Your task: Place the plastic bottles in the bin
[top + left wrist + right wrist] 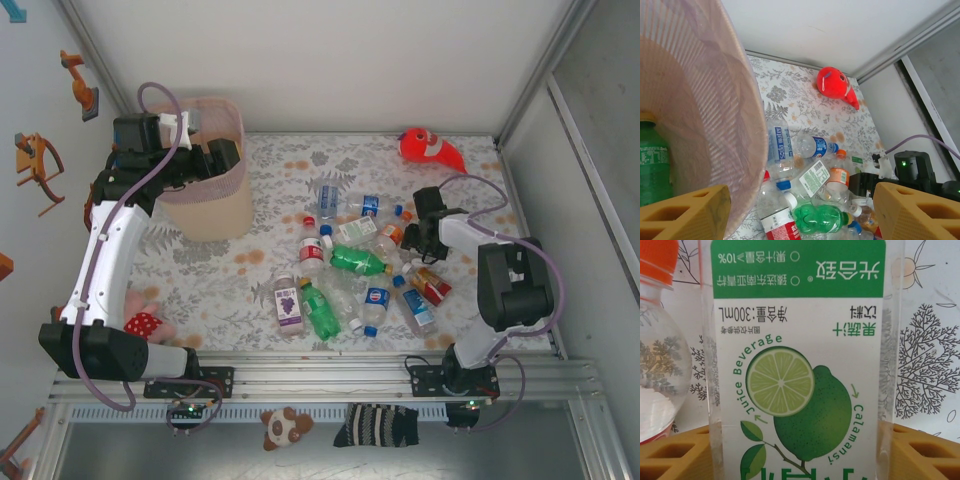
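**Jaws wide over the bin on the left, jaws flanking a juice bottle on the right**

Jaws of the left gripper (800,215) stand wide apart with nothing between them, and its yellow fingers (685,212) show at the bottom corners of the wrist view. It hangs over the right side of the bin (715,100), the pale pink mesh basket at the far left of the table. A green bottle (652,165) with a yellow cap stands inside the bin against its wall.

The right gripper (800,455) is down among the plastic bottles (355,265). Its yellow fingers (670,455) stand on either side of a clear calamansi juice bottle (800,365) with a green-and-white lime label. The fingers are close against the bottle's sides, but whether they press on it cannot be told. A clear bottle with an orange cap (660,340) lies just beside it on the floral table cover (925,365).

The rest of the bottles lie scattered in a loose heap in the middle of the table, right of the bin. A purple grape-label bottle (288,303) and a second green bottle (320,312) lie at the heap's near left edge. A red-orange fish plush (430,148) lies at the far right, well apart from the heap.
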`<state>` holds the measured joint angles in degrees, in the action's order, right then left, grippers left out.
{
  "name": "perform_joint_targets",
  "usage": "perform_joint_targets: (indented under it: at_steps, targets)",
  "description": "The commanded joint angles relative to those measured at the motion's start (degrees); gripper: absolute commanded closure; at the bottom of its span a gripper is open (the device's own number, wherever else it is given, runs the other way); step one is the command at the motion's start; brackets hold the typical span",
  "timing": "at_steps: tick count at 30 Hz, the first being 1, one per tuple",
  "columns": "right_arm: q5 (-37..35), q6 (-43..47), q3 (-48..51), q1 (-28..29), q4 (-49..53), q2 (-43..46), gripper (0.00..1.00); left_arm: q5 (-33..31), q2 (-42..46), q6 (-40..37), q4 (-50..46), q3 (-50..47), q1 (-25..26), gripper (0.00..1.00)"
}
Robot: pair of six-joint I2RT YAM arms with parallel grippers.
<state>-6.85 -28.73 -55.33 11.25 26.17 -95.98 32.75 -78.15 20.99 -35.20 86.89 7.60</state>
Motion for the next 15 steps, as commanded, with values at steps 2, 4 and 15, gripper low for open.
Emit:
perform_joint_targets:
  at_steps: [2,4,15]
  targets:
    - [-1.16,0.07,1.02,-0.61,-0.01,1.82,0.34,0.14,1.60,-0.08,-0.65,1.33,0.38,0.25]
    - [-1.75,0.27,0.93,-0.63,0.32,3.42,0.36,0.18,1.64,-0.10,-0.54,1.46,0.32,0.25]
    - [-1.20,11.72,-1.58,-0.68,2.84,18.28,0.40,0.62,2.14,-0.52,-0.31,2.05,0.56,0.26]
